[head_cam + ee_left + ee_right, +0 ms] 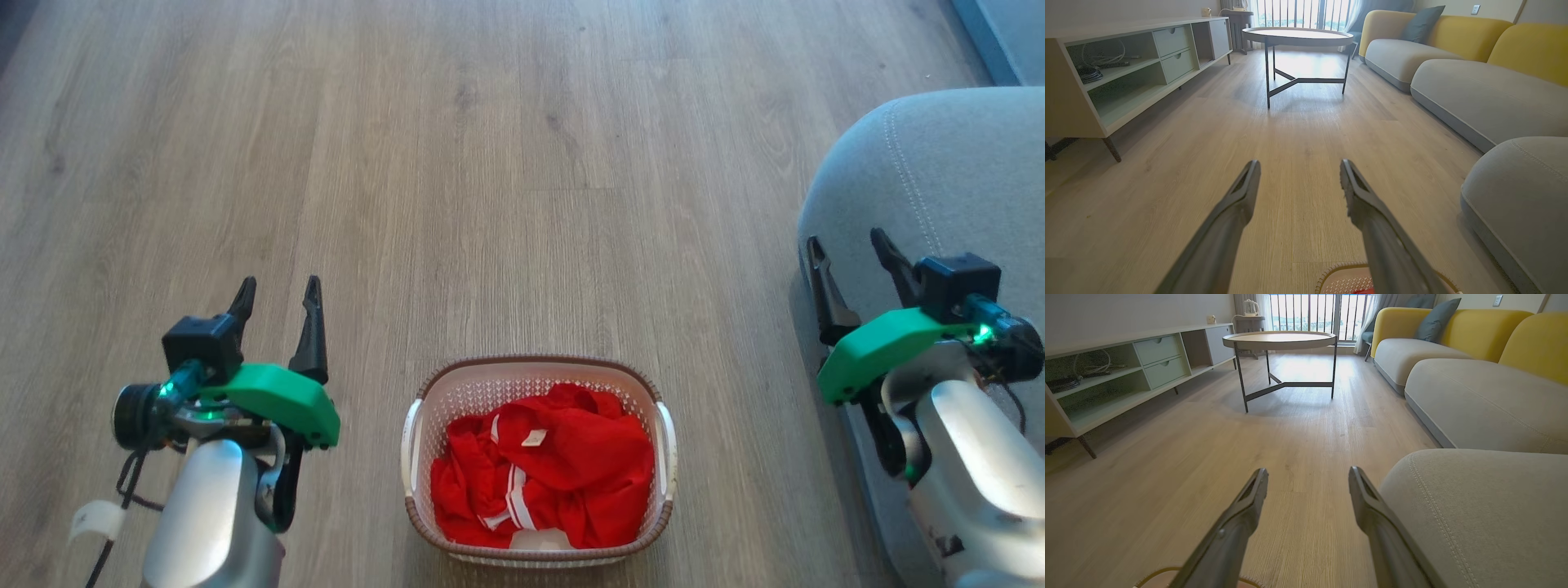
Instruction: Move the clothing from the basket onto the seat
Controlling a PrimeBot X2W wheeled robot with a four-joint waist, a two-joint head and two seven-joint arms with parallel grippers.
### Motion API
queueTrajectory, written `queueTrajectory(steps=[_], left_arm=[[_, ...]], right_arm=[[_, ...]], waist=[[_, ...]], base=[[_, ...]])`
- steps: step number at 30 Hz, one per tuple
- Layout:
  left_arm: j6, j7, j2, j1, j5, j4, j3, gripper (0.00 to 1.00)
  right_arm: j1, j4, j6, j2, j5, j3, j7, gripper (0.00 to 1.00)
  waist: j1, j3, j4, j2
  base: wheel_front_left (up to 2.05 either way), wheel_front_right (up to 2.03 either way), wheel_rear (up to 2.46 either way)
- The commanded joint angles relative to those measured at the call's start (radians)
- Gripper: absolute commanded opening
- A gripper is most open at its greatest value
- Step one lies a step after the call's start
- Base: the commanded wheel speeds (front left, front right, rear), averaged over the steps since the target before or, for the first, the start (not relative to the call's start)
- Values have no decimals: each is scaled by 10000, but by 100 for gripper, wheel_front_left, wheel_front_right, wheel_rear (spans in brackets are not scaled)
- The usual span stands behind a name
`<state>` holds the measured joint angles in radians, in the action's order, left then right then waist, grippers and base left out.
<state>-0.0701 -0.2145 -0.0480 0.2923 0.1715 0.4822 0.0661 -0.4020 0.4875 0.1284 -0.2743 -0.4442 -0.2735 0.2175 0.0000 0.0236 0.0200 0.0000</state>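
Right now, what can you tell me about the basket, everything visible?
The basket is small, rounded-rectangular, cream plastic with perforated walls, a brown woven-look rim and white handles on both sides. It stands upright on the wooden floor, holding crumpled red clothing with white stripes. The left tool and right tool hang open, clear of it.

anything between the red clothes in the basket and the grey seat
Nothing visible: only bare wooden floor separates the cream perforated plastic basket of bright red fabric clothing from the grey upholstered seat, where the open right pincer hangs.
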Motion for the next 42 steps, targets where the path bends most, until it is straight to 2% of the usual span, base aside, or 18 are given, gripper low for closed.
queueTrajectory(steps=[1, 10, 25, 42], left_arm=[[28, -204, -226, 619, -338, -209, -212, 100], [92, -471, -214, 883, -1491, -147, -103, 100], [-3, -473, -130, 909, -1085, 156, -444, 100], [-128, -473, -58, 963, -1164, 187, -568, 100]], right_arm=[[-506, -215, 22, -242, 294, -145, 176, 100], [-790, -192, 23, -350, 1376, -99, 440, 100], [-699, -193, 23, -223, 1117, 98, 442, 100], [-812, -163, 23, -246, 825, 88, 442, 100]], waist=[[0, 13, 3, 0], [0, 75, 61, 0], [0, 84, 64, 0], [0, 329, 73, 0]], base=[[0, 0, 0], [0, 0, 0], [0, 0, 0], [0, 0, 0]])
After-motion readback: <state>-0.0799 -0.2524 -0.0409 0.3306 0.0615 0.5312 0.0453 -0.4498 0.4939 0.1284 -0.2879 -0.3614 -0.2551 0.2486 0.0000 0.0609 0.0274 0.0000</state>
